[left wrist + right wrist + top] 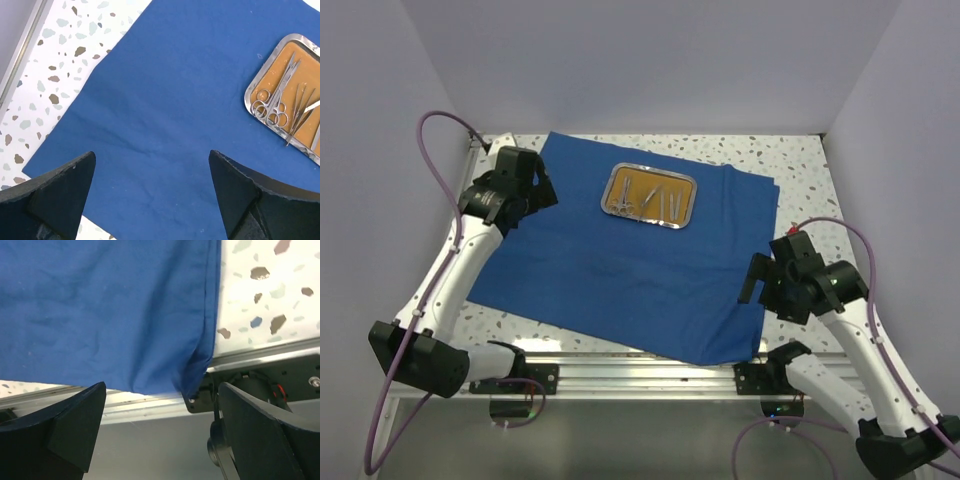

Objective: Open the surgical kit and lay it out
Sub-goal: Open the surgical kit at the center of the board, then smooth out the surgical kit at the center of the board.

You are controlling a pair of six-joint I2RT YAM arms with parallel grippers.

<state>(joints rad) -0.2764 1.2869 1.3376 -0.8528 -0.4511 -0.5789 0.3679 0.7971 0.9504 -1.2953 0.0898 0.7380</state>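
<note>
The royal-blue cloth wrap (pixel 630 270) lies unfolded and flat on the speckled table. On its far middle stands the small steel tray (pixel 683 187) with an orange-brown base. It holds ring-handled forceps (pixel 272 102) and thin tweezers (pixel 300 107). My left gripper (pixel 542 187) hovers open over the cloth's left edge (pixel 151 155), holding nothing. My right gripper (pixel 756 278) is open and empty at the cloth's near right corner (pixel 162 390). That corner (pixel 192 387) droops over the table's front rail.
An aluminium rail (pixel 640 368) runs along the near edge, with the arm mounts bolted to it (pixel 260 357). Bare speckled tabletop (pixel 795 160) shows at the far right and on the left (pixel 55 75). Plain walls close in the back and sides.
</note>
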